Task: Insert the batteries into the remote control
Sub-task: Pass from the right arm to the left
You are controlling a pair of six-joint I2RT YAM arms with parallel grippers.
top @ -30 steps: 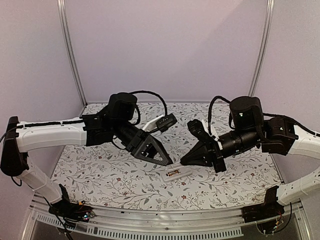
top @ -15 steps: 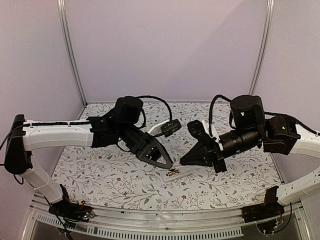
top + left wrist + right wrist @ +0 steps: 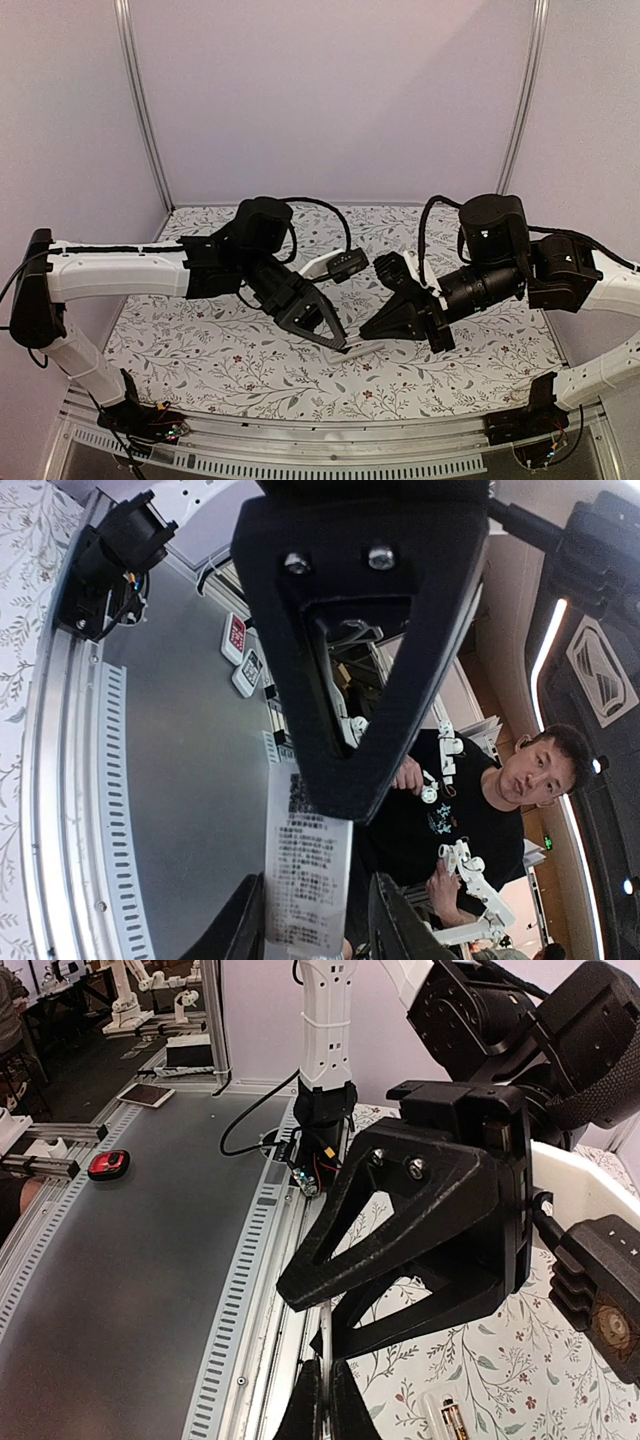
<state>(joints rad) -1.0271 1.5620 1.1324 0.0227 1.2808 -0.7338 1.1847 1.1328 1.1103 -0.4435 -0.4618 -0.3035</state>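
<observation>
Remote control (image 3: 368, 346): judged light, rigid, slippery; best taken by long edges. Right hand (image 3: 322, 1400) clenched; left hand (image 3: 343, 343) partly open.

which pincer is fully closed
The right pincer: its fingers meet with no gap. The left pincer has its fingers standing clearly apart.

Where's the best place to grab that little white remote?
Likely across its two long edges, near the end away from the battery recess, coming down from above. The remote control is a slim oblong with its back facing up, so its narrow width suits a pinch and the recess stays uncovered.
</observation>
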